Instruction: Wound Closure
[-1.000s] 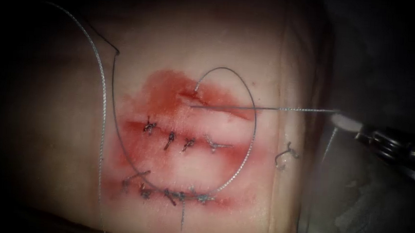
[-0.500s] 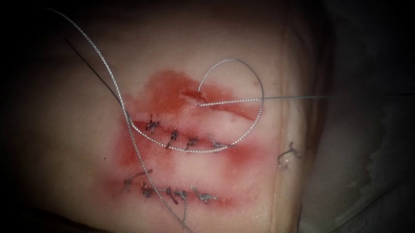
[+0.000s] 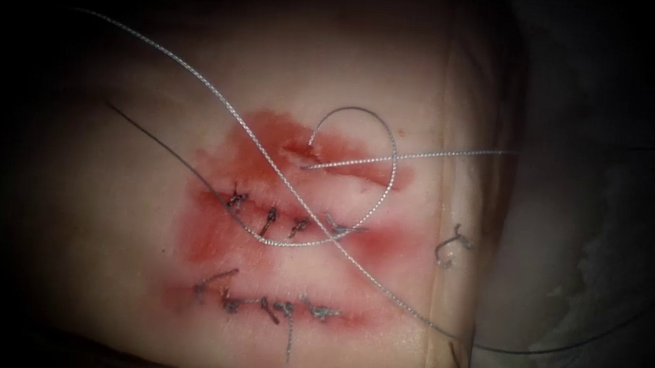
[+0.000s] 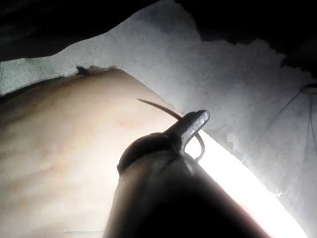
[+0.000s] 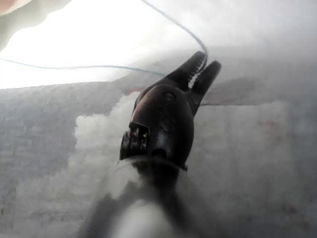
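Left hand [image 4: 194,124] grips needle [image 4: 163,110]; thread [image 3: 296,197] loop shrank.

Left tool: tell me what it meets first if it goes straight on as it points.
Likely the pale sheet beyond the tissue edge; depth is unclear. The left tool, shut on the needle, has nothing nearer ahead.

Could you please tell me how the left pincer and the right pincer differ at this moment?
The left pincer is shut, while the right pincer stands open. The left pincer holds the needle near mid-curve, its point sticking out above the tissue and not in it; the right pincer holds nothing, and the thread merely runs past its tips. Both are dark metal tools with two jaws.
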Controlling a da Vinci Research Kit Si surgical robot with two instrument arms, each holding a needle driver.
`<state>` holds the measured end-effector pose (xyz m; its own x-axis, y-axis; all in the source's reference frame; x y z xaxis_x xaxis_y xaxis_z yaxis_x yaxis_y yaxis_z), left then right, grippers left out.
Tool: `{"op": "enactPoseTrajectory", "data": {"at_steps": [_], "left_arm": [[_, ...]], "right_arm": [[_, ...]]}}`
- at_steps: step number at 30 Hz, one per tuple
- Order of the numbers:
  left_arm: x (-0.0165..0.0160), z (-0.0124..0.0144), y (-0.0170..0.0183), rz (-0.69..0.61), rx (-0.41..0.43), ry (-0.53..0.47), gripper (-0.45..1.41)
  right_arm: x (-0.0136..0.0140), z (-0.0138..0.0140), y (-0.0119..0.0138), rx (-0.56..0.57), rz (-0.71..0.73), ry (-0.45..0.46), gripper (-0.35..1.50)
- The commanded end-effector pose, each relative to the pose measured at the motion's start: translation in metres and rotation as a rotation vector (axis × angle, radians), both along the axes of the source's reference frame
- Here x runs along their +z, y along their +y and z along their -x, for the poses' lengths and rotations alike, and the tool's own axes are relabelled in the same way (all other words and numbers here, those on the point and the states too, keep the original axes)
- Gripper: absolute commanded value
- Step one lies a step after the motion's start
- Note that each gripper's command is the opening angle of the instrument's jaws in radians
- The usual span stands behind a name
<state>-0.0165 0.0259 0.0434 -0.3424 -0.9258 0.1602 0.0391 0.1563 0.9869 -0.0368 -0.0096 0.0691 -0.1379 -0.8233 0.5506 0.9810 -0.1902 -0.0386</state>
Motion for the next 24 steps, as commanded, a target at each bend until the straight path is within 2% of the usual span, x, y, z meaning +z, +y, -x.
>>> {"op": "enactPoseTrajectory", "data": {"at_steps": [1,2,3,4,5,9,10,12,13,14,15,17,18,19,20,22,24], "left_arm": [[0.0003,0.0007,0.0006,-0.001,-0.003,-0.004,-0.45],[0.0004,0.0007,0.0005,-0.012,-0.001,-0.006,-0.45],[0.0004,0.0008,0.0003,-0.023,-0.002,-0.005,-0.45],[0.0007,0.0013,-0.0004,-0.054,0.030,-0.025,-0.45],[0.0011,0.0020,-0.0011,-0.079,0.079,-0.045,-0.45],[0.0028,0.0050,-0.0044,-0.129,0.226,-0.055,-0.45],[0.0032,0.0058,-0.0052,-0.154,0.254,-0.062,-0.45],[0.0042,0.0075,-0.0072,-0.180,0.318,-0.079,-0.45],[0.0045,0.0082,-0.0081,-0.187,0.346,-0.078,-0.45],[0.0050,0.0090,-0.0090,-0.200,0.386,-0.075,-0.45],[0.0052,0.0095,-0.0096,-0.209,0.407,-0.066,-0.45],[0.0058,0.0104,-0.0106,-0.221,0.432,-0.053,-0.45],[0.0060,0.0108,-0.0109,-0.229,0.440,-0.053,-0.45],[0.0063,0.0112,-0.0112,-0.231,0.447,-0.056,-0.45],[0.0068,0.0117,-0.0117,-0.230,0.457,-0.057,-0.45],[0.0071,0.0119,-0.0119,-0.238,0.459,-0.054,-0.45],[0.0072,0.0120,-0.0120,-0.238,0.462,-0.045,-0.45]], "right_arm": [[-0.0011,-0.0038,-0.0006,-0.017,0.022,0.055,0.32],[-0.0021,-0.0053,-0.0004,-0.043,0.025,0.086,0.36],[-0.0034,-0.0073,-0.0002,-0.092,0.025,0.126,0.47],[-0.0057,-0.0108,0.0000,-0.142,0.029,0.194,0.68],[-0.0067,-0.0123,0.0000,-0.165,0.031,0.213,0.62],[-0.0101,-0.0184,-0.0008,-0.271,0.027,0.286,0.86],[-0.0109,-0.0196,-0.0011,-0.297,0.024,0.303,0.89],[-0.0123,-0.0224,-0.0019,-0.366,0.021,0.325,0.83],[-0.0128,-0.0235,-0.0023,-0.399,0.021,0.335,0.86],[-0.0133,-0.0245,-0.0028,-0.420,0.016,0.354,0.99],[-0.0139,-0.0258,-0.0035,-0.464,0.017,0.373,0.98],[-0.0147,-0.0275,-0.0046,-0.568,0.042,0.380,0.91],[-0.0150,-0.0288,-0.0050,-0.699,0.074,0.363,0.62],[-0.0152,-0.0299,-0.0052,-0.802,0.098,0.357,0.73],[-0.0154,-0.0325,-0.0053,-0.956,0.121,0.340,0.91],[-0.0153,-0.0345,-0.0053,-1.028,0.134,0.332,0.94],[-0.0147,-0.0370,-0.0050,-1.082,0.173,0.284,0.96]]}}
